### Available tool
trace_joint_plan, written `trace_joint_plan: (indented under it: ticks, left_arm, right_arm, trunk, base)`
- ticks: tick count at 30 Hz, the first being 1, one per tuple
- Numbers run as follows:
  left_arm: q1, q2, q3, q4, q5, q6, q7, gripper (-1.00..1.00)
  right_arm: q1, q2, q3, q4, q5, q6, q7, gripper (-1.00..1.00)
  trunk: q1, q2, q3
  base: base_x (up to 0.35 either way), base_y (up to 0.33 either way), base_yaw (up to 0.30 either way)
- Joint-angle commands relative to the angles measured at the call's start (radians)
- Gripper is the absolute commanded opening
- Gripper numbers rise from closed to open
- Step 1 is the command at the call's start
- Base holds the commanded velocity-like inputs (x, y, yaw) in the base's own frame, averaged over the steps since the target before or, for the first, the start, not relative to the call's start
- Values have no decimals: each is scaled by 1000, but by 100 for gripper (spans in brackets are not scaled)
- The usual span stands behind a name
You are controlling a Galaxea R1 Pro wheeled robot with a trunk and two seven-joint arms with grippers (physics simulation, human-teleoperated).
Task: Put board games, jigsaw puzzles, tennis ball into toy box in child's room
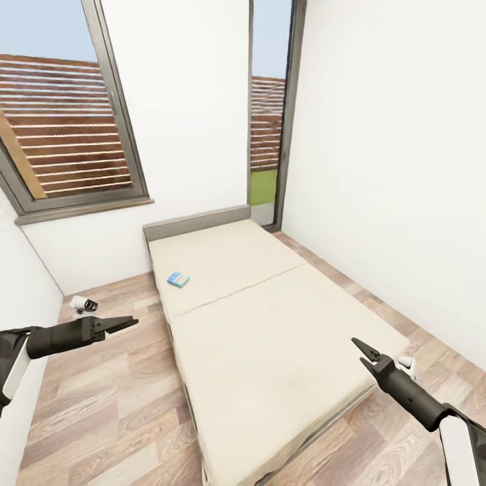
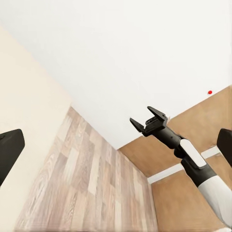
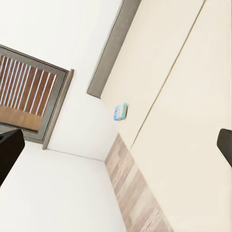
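1. The bed, with beige mattress and grey headboard, is seen in the head view, running from the near floor to the far wall between two dark-framed windows
2. A small blue board game is seen lying flat on the mattress, near the headboard end and close to the left edge; in the right wrist view the same box is seen just beside that edge
3. The left hand is held over the wood-plank floor beside the bed, well apart from the board game; its fingers are set wide apart and nothing is held
4. The right hand is held above the near right corner of the bed; in the left wrist view it is seen with fingers parted and empty
5. A small white and black object is seen by the left hand; it is part of the robot itself
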Motion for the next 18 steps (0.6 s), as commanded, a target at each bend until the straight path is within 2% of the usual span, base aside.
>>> trace_joint_plan:
  ticks: [1,8,14,18]
  left_arm:
    - [0,1,0,0,1,11,-3,100]
    - [0,1,0,0,1,11,-3,100]
    - [0,1,0,0,1,11,-3,100]
    - [0,1,0,0,1,11,-3,100]
  right_arm:
    - [-1,0,-2,0,0,6,3,100]
    - [-1,0,-2,0,0,6,3,100]
    - [-1,1,-2,0,0,6,3,100]
    - [-1,1,-2,0,0,6,3,100]
  trunk:
    - [1,-2,-3]
    - [1,-2,-8]
    - [1,-2,-13]
    - [1,-2,-17]
  base:
    - [0,168,-260]
    - [0,230,-256]
    - [0,94,-251]
    - [0,213,-249]
